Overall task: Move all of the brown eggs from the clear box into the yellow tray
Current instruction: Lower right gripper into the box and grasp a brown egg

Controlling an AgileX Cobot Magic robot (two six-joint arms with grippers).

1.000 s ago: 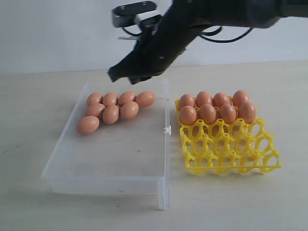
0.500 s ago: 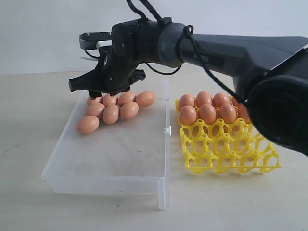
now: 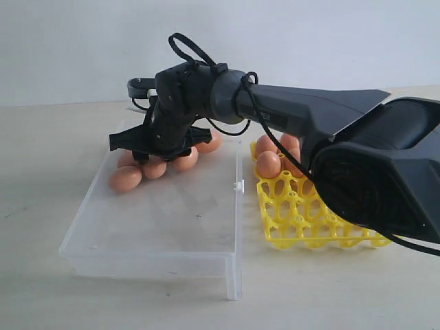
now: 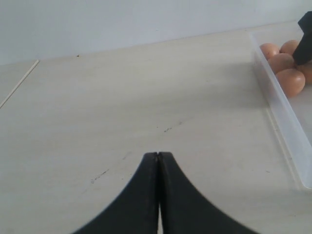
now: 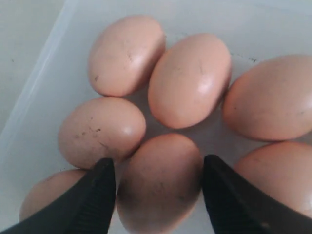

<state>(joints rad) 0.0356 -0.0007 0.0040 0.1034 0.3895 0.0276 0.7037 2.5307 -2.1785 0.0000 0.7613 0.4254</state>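
The clear box point(image 3: 165, 234) holds brown eggs point(image 3: 126, 179) clustered at its far end. Right gripper point(image 5: 158, 163) down among them, jaws spread, straddling one egg point(image 5: 161, 195). Yellow tray point(image 3: 302, 220) lies beside the box, eggs in its far cups. Left gripper point(image 4: 158, 155) outside the box, jaws pressed together.

In the exterior view, several brown eggs point(image 3: 185, 163) in the clear box point(image 3: 158, 262) are covered by the right gripper point(image 3: 158, 148), and the yellow tray point(image 3: 295, 220) is partly hidden behind its arm point(image 3: 309, 113)
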